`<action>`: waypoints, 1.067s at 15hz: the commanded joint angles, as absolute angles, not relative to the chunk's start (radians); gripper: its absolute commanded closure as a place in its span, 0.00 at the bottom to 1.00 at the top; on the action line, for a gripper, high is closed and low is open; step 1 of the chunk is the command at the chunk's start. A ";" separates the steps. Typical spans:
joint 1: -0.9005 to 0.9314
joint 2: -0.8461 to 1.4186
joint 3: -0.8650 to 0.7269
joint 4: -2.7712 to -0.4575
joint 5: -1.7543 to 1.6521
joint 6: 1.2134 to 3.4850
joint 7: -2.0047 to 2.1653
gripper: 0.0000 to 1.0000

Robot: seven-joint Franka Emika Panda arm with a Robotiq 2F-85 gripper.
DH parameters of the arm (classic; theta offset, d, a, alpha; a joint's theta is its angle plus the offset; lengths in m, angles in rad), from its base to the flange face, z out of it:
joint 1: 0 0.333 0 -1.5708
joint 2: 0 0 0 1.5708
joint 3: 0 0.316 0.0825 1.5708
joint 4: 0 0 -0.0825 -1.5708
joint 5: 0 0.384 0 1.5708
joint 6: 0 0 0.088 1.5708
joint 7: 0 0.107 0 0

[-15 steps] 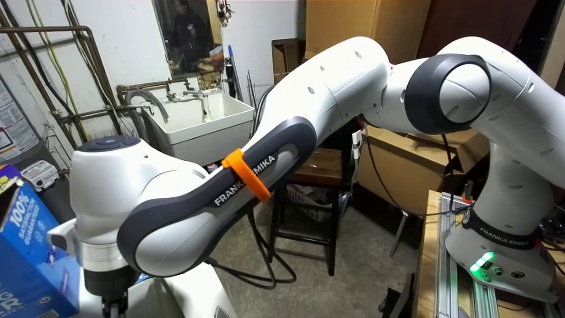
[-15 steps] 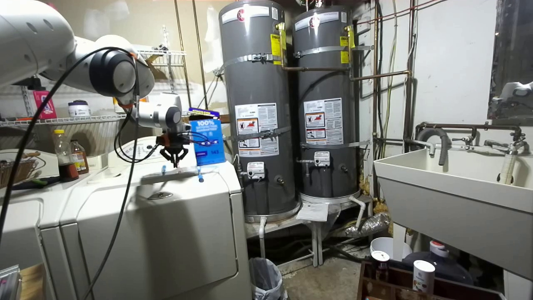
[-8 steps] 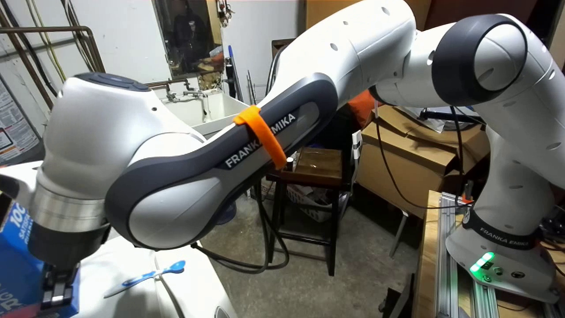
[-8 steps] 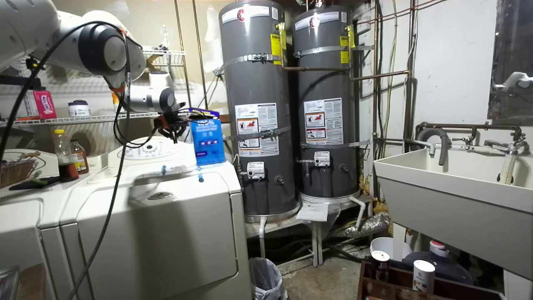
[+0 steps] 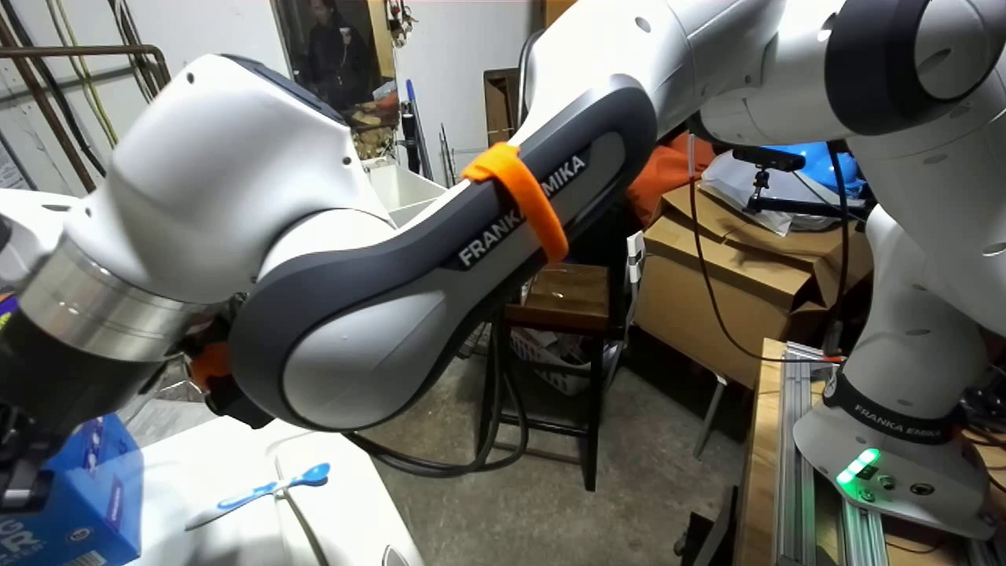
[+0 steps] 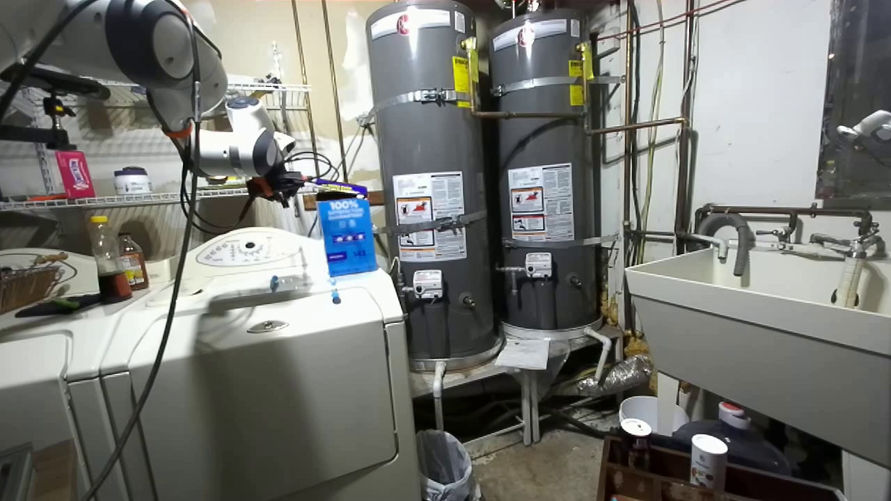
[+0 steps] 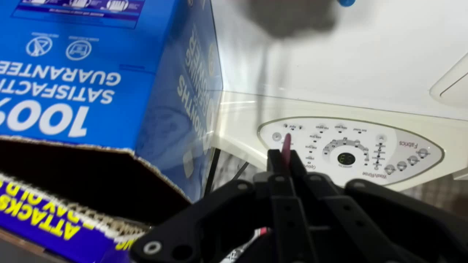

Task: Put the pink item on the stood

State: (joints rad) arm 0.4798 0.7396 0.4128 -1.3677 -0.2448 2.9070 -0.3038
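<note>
In the wrist view, my gripper (image 7: 287, 160) is shut on a narrow pink item (image 7: 286, 144) whose rounded end sticks out past the fingertips. The rest of the item is hidden by the fingers. In an exterior view, my gripper (image 6: 284, 196) is in the air above the back of the washing machine (image 6: 264, 376). It is partly cut off at the lower left edge in an exterior view (image 5: 20, 472). The pink item cannot be made out in either exterior view. The stool (image 5: 567, 297), dark brown with a square seat and dark legs, stands on the floor away from the gripper, partly behind the arm.
A tall open blue box (image 5: 86, 495) stands on the machine close to the gripper; it also shows in the wrist view (image 7: 95, 54). A blue spoon (image 5: 271, 489) lies on the lid. A white sink (image 6: 766, 299) and cardboard boxes (image 5: 723, 291) stand around the floor.
My gripper has risen from the washing machine top and tilted. The arm has lifted and drawn back towards its base. The blue spoon and the stool have stayed in place.
</note>
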 commanded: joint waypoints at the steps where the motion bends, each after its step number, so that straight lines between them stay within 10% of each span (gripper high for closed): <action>1: 0.472 0.614 0.358 -1.508 -0.267 3.016 -0.262 0.99; 16: 1.098 0.129 -0.593 -1.881 -0.860 2.688 0.646 0.99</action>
